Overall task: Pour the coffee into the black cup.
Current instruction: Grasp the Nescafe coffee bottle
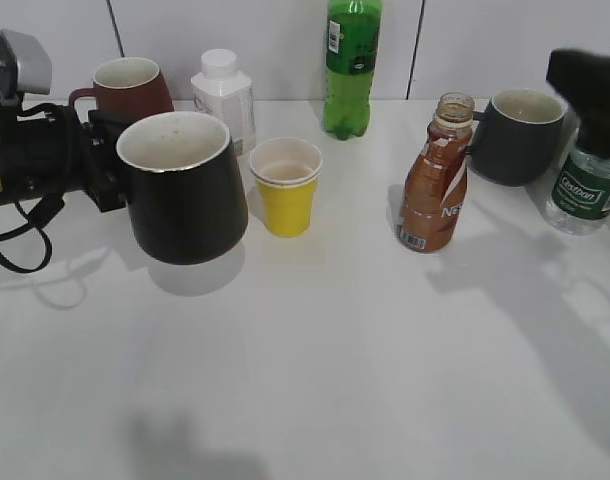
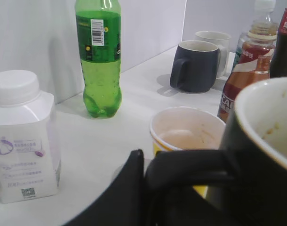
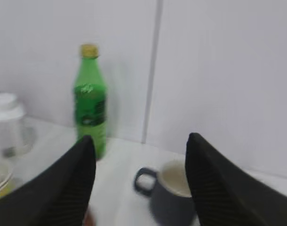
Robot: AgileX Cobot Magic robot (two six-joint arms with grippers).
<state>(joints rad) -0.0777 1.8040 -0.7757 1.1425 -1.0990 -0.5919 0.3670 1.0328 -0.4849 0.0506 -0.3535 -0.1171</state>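
My left gripper (image 1: 107,165) is shut on the loop handle of the glossy black cup (image 1: 181,190) and holds it upright, a little above the table at the left. In the left wrist view one black finger of my left gripper (image 2: 134,183) presses against the handle of the cup (image 2: 268,155), which has an off-white inside. The brown coffee bottle (image 1: 437,185), uncapped, stands right of centre and also shows in the left wrist view (image 2: 241,73). My right gripper (image 1: 585,72) is open and empty, high at the far right, and in its own view (image 3: 141,139) it is blurred.
A yellow cup (image 1: 286,185) stands just right of the black cup. At the back stand a maroon mug (image 1: 130,88), a white bottle (image 1: 225,95), a green bottle (image 1: 351,65) and a dark grey mug (image 1: 520,135). A clear water bottle (image 1: 588,190) stands far right.
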